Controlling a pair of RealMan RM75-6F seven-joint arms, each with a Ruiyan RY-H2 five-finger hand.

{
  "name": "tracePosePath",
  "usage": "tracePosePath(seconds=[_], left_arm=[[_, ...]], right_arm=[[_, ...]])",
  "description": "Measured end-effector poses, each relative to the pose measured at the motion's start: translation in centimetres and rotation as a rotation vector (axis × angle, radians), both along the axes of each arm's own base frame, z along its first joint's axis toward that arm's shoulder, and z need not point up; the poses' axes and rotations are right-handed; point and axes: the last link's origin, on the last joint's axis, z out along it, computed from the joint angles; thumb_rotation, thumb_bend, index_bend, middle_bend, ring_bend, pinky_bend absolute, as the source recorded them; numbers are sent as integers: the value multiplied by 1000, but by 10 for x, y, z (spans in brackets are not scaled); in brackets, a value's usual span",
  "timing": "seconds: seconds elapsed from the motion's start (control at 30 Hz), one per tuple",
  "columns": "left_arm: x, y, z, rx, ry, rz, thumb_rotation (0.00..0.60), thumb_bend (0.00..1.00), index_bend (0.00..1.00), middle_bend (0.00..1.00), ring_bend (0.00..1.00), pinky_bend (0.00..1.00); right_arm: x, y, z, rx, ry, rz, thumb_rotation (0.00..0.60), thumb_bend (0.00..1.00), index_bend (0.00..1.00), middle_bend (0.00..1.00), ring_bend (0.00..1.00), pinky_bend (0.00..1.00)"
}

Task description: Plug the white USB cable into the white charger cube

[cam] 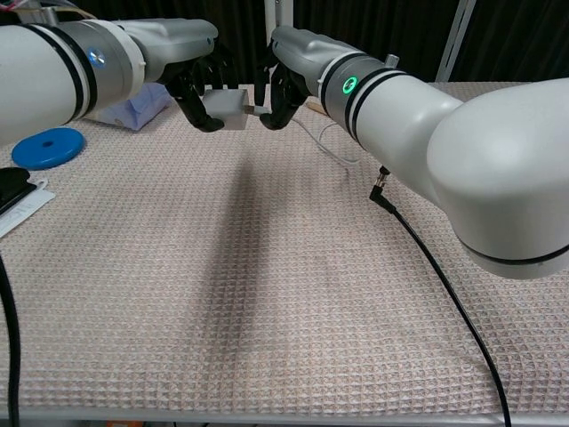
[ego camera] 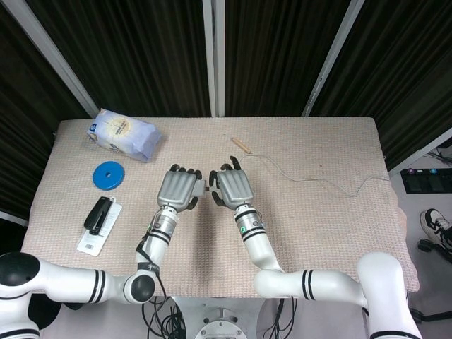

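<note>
My left hand point(ego camera: 179, 188) point(cam: 197, 82) holds the white charger cube point(cam: 226, 106) point(ego camera: 200, 186) above the table's middle. My right hand point(ego camera: 234, 187) point(cam: 286, 78) faces it and pinches the metal plug end of the white USB cable point(cam: 260, 110), whose tip meets the cube's side. The thin white cable point(ego camera: 311, 179) point(cam: 331, 147) trails from the right hand across the cloth to the table's right edge. How deep the plug sits is hidden between the hands.
A blue disc point(ego camera: 108, 175) point(cam: 45, 147), a white-blue pouch point(ego camera: 124, 134) and a black stapler on a card point(ego camera: 98, 217) lie at the left. A small wooden stick point(ego camera: 241, 144) rests at the back. A black cable point(cam: 436, 267) runs along my right arm.
</note>
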Motion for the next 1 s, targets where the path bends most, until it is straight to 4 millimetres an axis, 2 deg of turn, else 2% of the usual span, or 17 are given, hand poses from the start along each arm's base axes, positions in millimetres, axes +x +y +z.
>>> tracePosePath(seconds=[1.0], left_arm=[[-2,0,-5,28,36,-21,600,409,491,487,300,201]], right_arm=[[3,-1,-4,18,-51,-22,600,327,589,538,228,0]])
